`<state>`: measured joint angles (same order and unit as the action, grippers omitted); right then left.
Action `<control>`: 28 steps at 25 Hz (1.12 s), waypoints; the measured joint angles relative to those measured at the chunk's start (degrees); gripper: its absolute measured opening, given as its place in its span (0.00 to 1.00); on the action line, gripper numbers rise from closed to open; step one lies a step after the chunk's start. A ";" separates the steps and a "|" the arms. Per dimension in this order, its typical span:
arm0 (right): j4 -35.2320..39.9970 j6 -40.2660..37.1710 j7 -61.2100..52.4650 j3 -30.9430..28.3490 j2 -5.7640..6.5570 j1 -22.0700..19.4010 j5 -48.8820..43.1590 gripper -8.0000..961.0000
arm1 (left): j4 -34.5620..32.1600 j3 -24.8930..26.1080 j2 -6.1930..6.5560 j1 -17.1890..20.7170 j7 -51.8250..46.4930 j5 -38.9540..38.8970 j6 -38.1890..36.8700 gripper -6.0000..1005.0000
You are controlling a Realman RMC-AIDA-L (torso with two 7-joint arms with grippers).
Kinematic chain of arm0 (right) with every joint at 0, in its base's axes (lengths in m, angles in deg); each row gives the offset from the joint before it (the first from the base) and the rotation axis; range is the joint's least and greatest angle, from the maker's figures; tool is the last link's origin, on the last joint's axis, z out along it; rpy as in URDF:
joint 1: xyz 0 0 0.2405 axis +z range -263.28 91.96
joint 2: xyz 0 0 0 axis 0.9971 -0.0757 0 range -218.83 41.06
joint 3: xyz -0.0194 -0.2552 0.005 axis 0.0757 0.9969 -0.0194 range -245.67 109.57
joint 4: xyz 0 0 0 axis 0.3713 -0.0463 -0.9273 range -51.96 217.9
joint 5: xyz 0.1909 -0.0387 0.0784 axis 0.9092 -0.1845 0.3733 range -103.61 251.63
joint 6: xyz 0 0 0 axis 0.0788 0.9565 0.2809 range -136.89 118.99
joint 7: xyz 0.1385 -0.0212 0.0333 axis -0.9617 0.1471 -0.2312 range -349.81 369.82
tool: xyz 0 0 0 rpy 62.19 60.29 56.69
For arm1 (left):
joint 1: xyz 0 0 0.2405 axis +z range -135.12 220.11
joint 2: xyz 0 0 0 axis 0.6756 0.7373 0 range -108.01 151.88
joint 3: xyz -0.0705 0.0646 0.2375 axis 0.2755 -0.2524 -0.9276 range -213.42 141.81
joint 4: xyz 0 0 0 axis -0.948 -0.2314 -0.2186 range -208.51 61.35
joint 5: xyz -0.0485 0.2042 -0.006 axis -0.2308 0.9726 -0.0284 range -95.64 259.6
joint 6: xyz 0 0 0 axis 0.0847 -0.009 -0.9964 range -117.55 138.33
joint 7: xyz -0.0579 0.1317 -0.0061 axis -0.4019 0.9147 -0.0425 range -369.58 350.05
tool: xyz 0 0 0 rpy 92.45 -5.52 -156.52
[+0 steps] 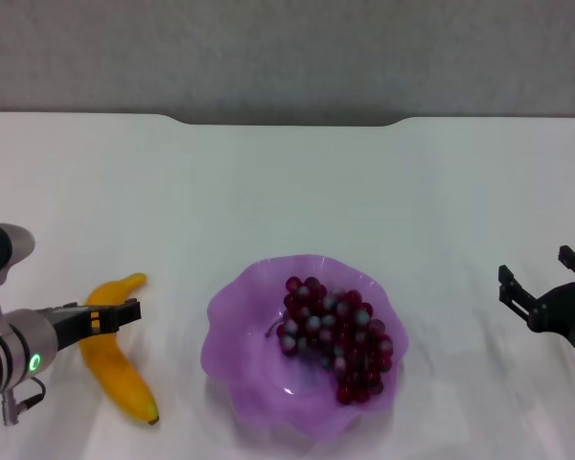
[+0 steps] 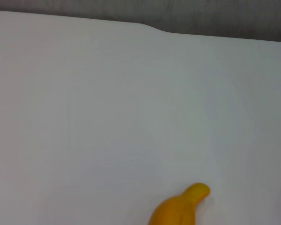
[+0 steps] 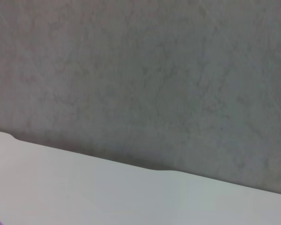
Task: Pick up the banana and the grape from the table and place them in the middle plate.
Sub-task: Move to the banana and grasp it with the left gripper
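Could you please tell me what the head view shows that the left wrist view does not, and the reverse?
Only the head view shows the purple plate with the grape bunch lying in it, the left claw at the banana, the banana's whole length, and the right claw away at the table's right side. Only the left wrist view gives a close look at one blunt end of the banana. Both show the banana, the white table and its notched far edge.

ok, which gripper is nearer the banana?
Left. The left gripper sits right over the banana on the table, while the right gripper is far across, beyond the middle plate.
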<state>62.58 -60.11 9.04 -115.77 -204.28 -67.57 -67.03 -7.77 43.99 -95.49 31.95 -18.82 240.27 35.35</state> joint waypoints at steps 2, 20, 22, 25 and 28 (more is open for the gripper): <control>0.00 -0.02 0.00 0.00 0.04 0.02 -0.01 0.93 | -0.27 -0.52 -0.01 -0.03 -0.40 0.05 -0.54 0.86; -0.59 -0.44 0.00 0.19 0.08 0.05 -0.04 0.93 | -8.12 -1.76 -0.03 -1.12 -0.52 0.10 -7.86 0.84; -0.91 -0.44 0.23 0.18 0.08 -0.03 -0.08 0.93 | -9.18 -2.07 -0.04 -1.51 -0.53 0.03 -8.39 0.84; -0.95 -0.42 0.58 0.17 0.08 -0.02 -0.10 0.93 | -10.78 -2.47 -0.05 -2.37 -0.53 -0.13 -8.85 0.83; -0.99 -0.44 0.59 0.17 0.08 -0.03 -0.11 0.93 | -12.04 -2.48 -0.07 -2.94 -0.52 -0.28 -9.05 0.83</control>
<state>61.59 -60.55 9.63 -115.60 -204.20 -67.60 -67.14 -19.81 41.51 -95.56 29.01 -19.34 239.99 26.30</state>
